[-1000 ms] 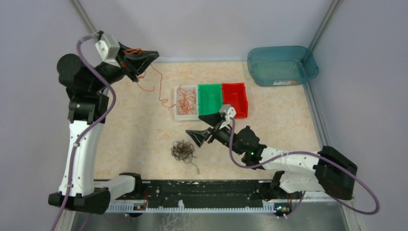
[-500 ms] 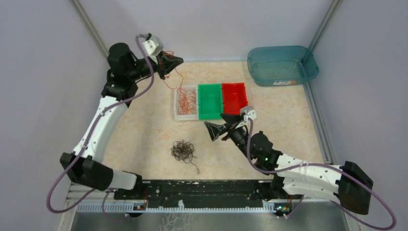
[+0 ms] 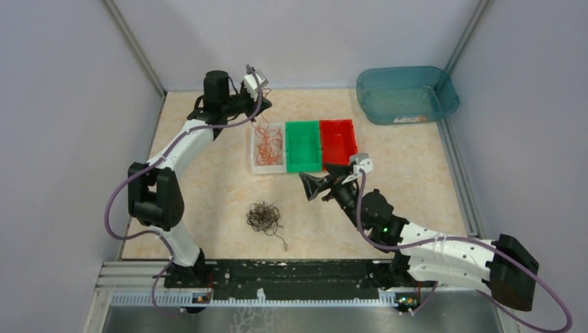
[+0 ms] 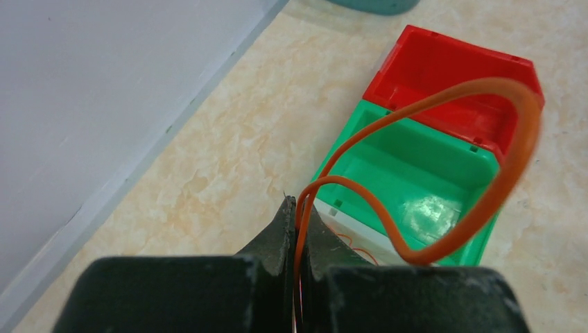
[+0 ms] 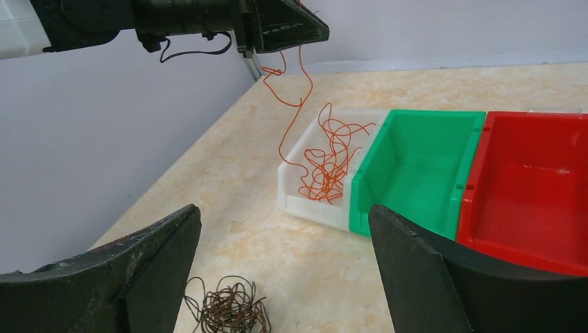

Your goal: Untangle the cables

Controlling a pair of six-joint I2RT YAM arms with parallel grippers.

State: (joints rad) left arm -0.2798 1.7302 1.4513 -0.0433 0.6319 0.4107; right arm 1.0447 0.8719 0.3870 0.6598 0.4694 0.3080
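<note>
My left end effector (image 4: 297, 211) pinches an orange-red wire (image 4: 509, 159) that hangs down into the white bin (image 5: 308, 207), where more orange wires (image 3: 267, 144) lie coiled. My right end effector (image 3: 313, 186) hangs spread wide beside the green bin (image 3: 303, 142). The dark wire tangle (image 3: 263, 217) sits apart on the surface (image 3: 208, 180).
</note>
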